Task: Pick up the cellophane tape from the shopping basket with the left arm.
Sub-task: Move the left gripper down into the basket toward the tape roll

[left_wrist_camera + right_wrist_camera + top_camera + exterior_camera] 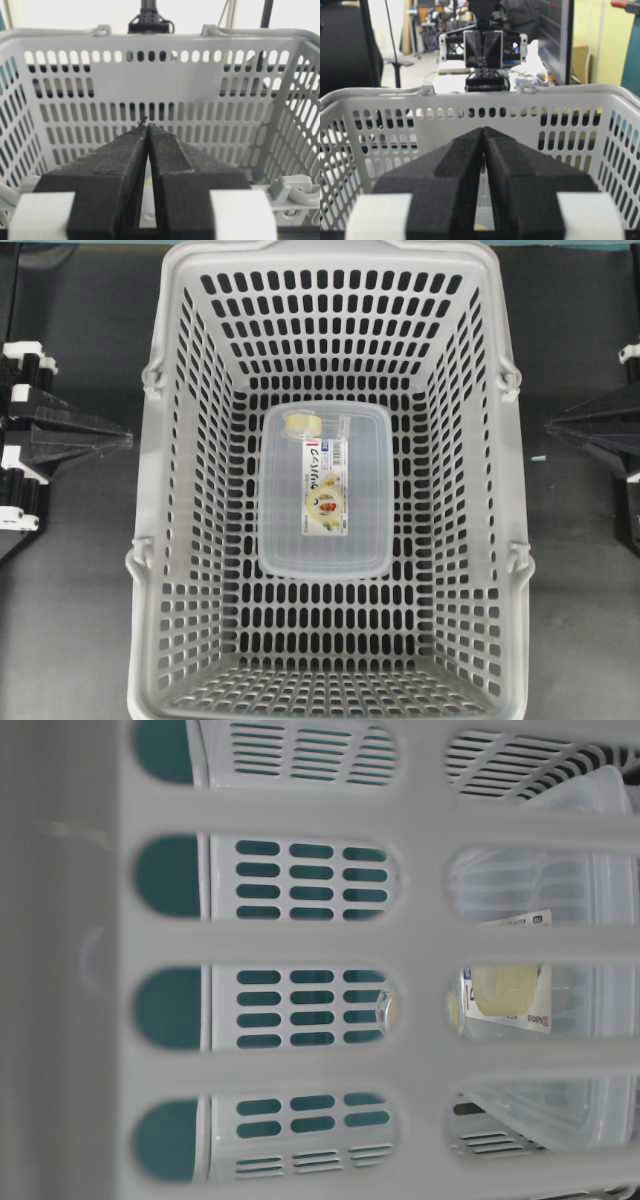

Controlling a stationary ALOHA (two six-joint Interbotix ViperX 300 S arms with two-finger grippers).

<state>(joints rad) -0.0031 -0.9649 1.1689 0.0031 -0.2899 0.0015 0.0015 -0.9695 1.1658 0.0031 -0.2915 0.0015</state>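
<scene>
Tape on clear box (basket floor), left gripper closed outside

Clear rect. plastic box w/ printed label, lying flat; grey basket floor underneath.

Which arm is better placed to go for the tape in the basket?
Left, only slightly. The tape lies just left of the basket's middle, on the box. Both the left gripper and the right gripper wait outside, shut.
</scene>
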